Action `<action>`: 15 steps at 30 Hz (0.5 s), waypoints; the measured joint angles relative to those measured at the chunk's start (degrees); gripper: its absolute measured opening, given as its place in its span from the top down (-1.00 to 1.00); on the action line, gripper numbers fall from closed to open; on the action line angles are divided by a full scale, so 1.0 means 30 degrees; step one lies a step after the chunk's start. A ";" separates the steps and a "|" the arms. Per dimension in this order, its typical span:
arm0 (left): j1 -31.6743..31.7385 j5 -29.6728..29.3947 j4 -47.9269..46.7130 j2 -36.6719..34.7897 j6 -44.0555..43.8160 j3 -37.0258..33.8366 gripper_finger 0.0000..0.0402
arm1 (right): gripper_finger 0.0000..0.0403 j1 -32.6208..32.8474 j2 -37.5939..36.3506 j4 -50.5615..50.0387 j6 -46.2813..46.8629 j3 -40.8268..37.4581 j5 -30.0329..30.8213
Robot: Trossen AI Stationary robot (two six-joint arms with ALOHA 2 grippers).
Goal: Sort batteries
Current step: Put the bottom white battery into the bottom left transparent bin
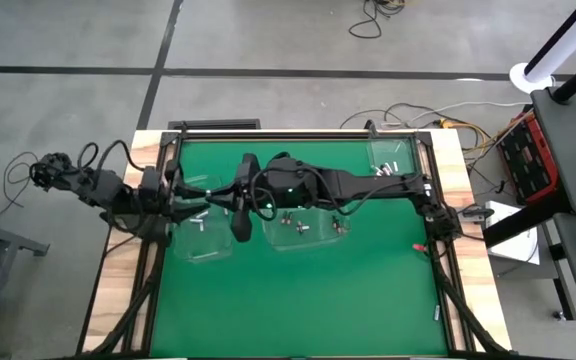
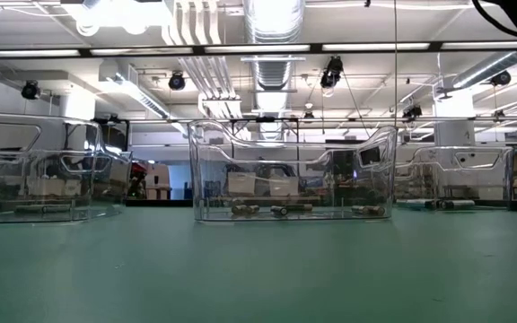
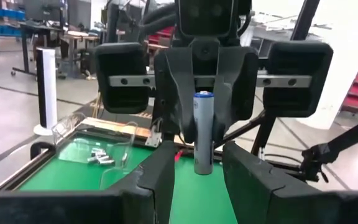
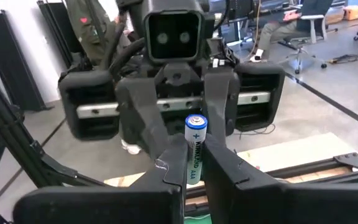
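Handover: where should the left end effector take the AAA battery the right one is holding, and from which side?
Grip the battery on its round wall, at the end clear of the right end effector, which is shut on it. Come head-on, facing the right wrist, with the left end effector open and straddling the cylinder across its long axis.
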 joint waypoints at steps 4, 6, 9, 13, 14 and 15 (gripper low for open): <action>0.0011 0.0006 -0.0174 0.0292 -0.0027 0.0000 0.43 | 0.87 -0.0101 0.0071 0.0019 0.0193 0.0001 0.0011; 0.0015 -0.0028 -0.0177 0.0495 -0.0105 0.0000 0.43 | 0.87 -0.0123 0.0083 0.0026 0.0208 -0.0002 0.0015; 0.0011 -0.0862 -0.0032 0.0761 -0.0127 0.0000 0.43 | 0.87 -0.0130 0.0098 0.0023 0.0220 -0.0002 0.0051; 0.0015 -0.1020 0.0167 0.1001 -0.0141 0.0000 0.46 | 0.87 -0.0123 0.0105 -0.0016 0.0237 -0.0003 0.0051; 0.0015 -0.1020 0.0220 0.1011 -0.0146 0.0000 0.49 | 0.87 -0.0123 0.0105 -0.0070 0.0237 -0.0003 0.0051; 0.0015 -0.1020 0.0233 0.0996 -0.0146 0.0000 0.53 | 0.87 -0.0116 0.0105 -0.0158 0.0237 -0.0003 0.0051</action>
